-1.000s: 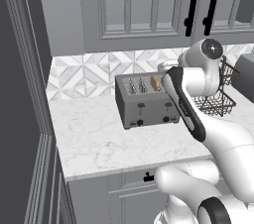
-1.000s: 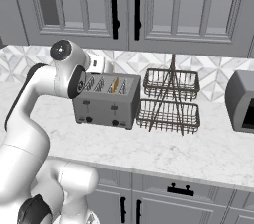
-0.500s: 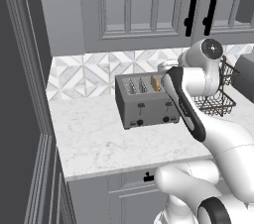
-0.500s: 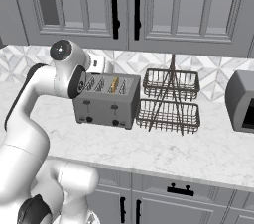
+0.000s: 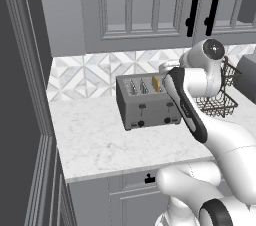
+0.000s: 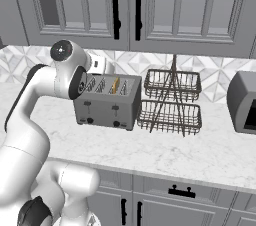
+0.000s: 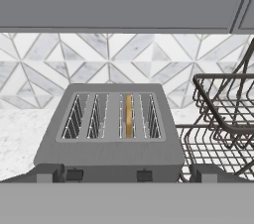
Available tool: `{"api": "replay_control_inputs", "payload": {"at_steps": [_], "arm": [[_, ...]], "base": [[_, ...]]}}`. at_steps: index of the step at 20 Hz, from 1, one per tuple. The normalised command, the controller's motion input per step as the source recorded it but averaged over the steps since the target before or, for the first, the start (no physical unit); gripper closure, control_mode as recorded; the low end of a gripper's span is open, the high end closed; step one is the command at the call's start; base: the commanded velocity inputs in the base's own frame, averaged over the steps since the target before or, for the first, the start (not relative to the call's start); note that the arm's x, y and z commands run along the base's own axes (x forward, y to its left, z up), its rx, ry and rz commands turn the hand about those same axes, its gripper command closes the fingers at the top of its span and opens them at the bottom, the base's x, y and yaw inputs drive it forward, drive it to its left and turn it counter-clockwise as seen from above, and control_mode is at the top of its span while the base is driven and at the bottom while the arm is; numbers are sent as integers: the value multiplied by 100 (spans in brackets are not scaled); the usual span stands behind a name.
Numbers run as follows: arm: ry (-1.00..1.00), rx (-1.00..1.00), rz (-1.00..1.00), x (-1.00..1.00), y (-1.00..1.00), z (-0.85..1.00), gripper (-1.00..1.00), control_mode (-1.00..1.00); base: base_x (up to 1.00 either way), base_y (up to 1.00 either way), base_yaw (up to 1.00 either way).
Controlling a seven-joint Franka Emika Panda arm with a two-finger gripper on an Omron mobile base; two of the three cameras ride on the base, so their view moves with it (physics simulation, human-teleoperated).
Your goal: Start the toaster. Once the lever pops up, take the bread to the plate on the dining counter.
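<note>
While the two dark fingertips (image 7: 49, 173) stand spread wide above its front edge, boxy grey metal toaster (image 7: 111, 134) sits on countertop w/ golden-crusted bread slice (image 7: 129, 115) in 3rd slot.

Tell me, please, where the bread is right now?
The bread stands in the toaster's third slot from the left in the hand view, on the side nearer the wire basket.

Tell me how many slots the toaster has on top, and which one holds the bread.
4, side by side across the toaster top. In the hand view, the bread stands in the third from the left; the other three look empty.
</note>
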Motion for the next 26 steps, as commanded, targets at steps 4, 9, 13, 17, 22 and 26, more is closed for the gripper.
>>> {"api": "replay_control_inputs", "payload": {"at_steps": [4,9,13,17,22,26], "arm": [[0,0,0,0,0,0,-100,-100],[-2,0,0,-12,0,0,-100,-100],[-16,0,0,-48,0,-4,-100,-100],[-11,0,0,-41,-6,-15,-100,-100],[-1,0,0,-14,-4,-25,-100,-100],[5,0,0,0,-3,-27,-100,-100]], "base": [[0,0,0],[0,0,0],[0,0,0],[0,0,0],[0,0,0],[0,0,0]]}}
